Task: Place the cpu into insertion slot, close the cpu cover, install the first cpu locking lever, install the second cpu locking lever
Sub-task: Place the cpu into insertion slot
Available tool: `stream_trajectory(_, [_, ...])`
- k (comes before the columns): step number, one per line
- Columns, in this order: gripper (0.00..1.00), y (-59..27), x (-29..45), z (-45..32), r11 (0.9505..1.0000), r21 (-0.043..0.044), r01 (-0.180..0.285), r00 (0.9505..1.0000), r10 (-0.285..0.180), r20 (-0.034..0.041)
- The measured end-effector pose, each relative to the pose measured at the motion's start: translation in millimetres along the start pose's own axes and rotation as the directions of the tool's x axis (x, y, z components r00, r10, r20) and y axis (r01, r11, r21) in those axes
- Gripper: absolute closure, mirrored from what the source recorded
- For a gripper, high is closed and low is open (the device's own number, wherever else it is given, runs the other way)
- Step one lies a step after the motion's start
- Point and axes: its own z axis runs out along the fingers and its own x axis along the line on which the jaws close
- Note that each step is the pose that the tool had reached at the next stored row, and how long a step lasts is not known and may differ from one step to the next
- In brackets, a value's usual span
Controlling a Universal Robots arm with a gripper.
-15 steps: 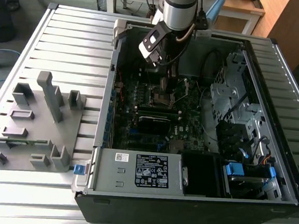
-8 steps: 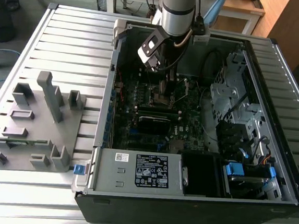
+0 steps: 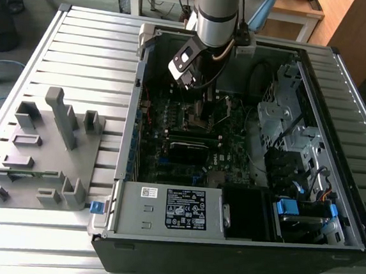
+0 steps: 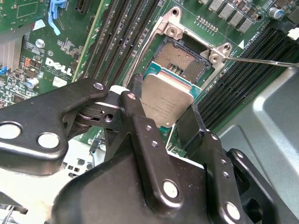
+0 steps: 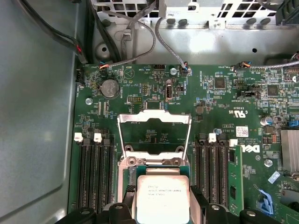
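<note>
Silver cpu (image 4: 166, 100) gripped by jaws.
Jaws set at chip width, pinching two edges; slot (image 4: 180, 60) just beyond their tips.

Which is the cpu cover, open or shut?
Open. The cpu cover stands flipped up, away from the insertion slot, whose contacts lie bare.

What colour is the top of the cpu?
The cpu top is dull silver-grey; first wrist view shows it best.
</note>
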Motion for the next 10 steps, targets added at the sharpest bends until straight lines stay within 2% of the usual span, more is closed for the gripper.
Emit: stream_trajectory(10, [0.46,-1.4,0.5,5.4,1.0000,0.0001,0.000,1.0000,0.000,0.0003])
